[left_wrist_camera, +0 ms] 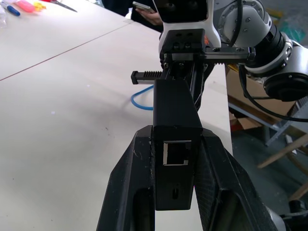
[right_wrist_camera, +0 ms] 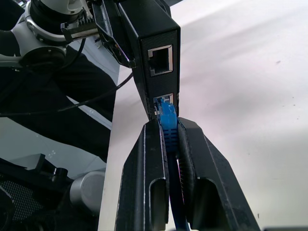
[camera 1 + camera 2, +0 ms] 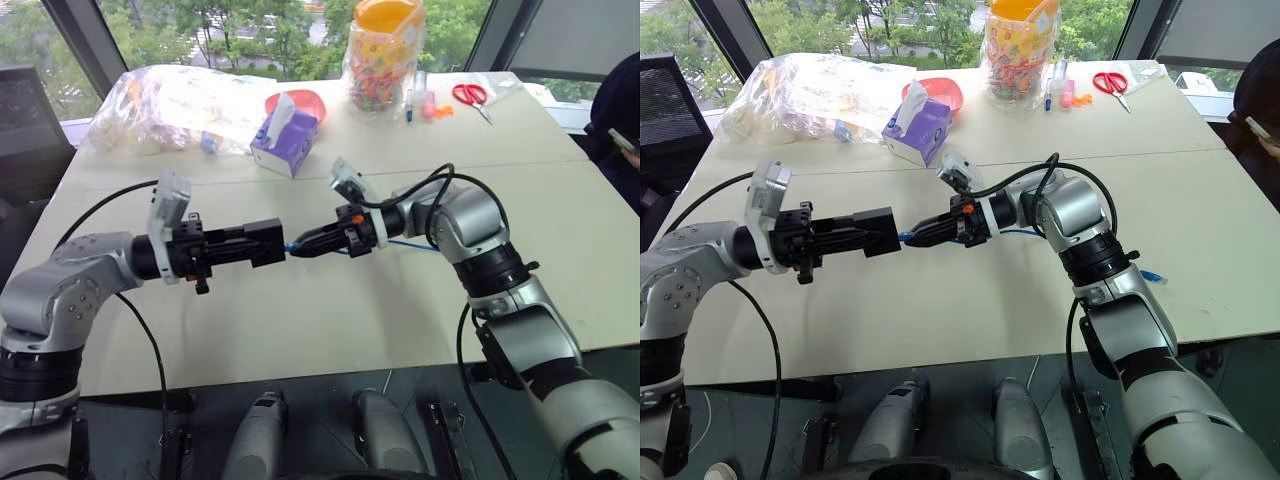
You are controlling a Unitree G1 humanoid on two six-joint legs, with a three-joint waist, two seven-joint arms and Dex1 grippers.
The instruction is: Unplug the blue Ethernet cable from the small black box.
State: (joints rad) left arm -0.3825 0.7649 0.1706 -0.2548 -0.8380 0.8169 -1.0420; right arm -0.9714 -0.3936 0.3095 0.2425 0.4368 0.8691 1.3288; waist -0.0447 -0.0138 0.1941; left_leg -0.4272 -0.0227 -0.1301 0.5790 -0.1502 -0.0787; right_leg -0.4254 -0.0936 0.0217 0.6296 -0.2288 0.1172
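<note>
Left to right, above the pale table (image 3: 300, 320): the left gripper (image 3: 262, 243) reaches level toward the right, its jaws clamped on the sides of the small black box (image 3: 266, 242), held in the air over the table's middle. The blue Ethernet cable (image 2: 169, 126) sits plugged into the lower of two sockets on the box's free face. The right gripper (image 3: 298, 246) meets it from the opposite side, jaws pinching the cable's blue plug just beside the socket. Behind stands a purple tissue box (image 3: 287, 140).

The left tool (image 3: 262, 243) holds the small black box (image 3: 266, 242); the right tool (image 3: 300, 246) apparently pinches the blue Ethernet cable (image 3: 412, 244).
</note>
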